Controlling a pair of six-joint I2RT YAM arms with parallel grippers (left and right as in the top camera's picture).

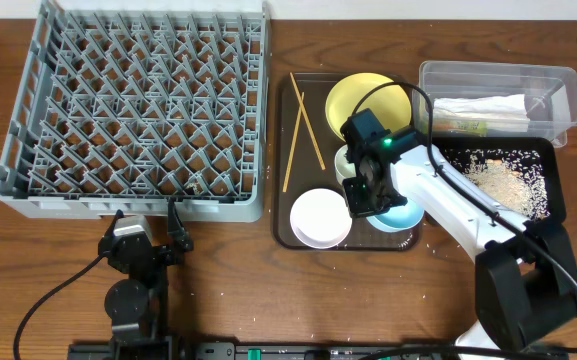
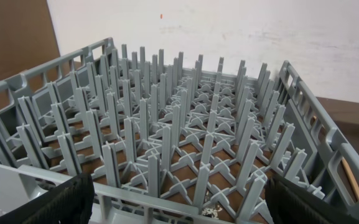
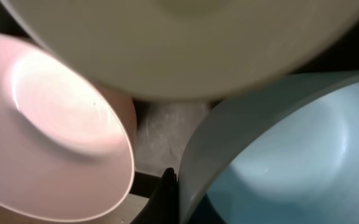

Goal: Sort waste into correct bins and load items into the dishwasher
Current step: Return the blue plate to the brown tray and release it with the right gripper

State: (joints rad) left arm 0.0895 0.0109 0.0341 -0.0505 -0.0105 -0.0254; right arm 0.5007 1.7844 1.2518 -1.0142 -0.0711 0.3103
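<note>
Two arms work at the table. At upper left sits the grey dish rack (image 1: 138, 110), nothing loaded among its pegs. Just below its near edge, the left gripper (image 1: 148, 215) faces the rack, its black fingers (image 2: 55, 202) spread wide and holding nothing.

Centre frame, the brown tray (image 1: 280, 205) carries two chopsticks (image 1: 309, 125) along its left side, the white bowl (image 1: 320, 218) at lower left, the yellow plate (image 1: 363, 98) at the top and the small cup (image 1: 344, 160) below it.

The right gripper (image 1: 363, 200) hangs low between the bowls, jaws closed together. One dark tip lies by the rim of the light-blue bowl (image 1: 400, 216). Whether it pinches that rim I cannot tell.

Upper right, the clear tub (image 1: 558, 80) holds the napkin (image 1: 483, 108) and wrapper (image 1: 463, 126). Below it, the black tray (image 1: 558, 190) holds rice scraps (image 1: 498, 180).
</note>
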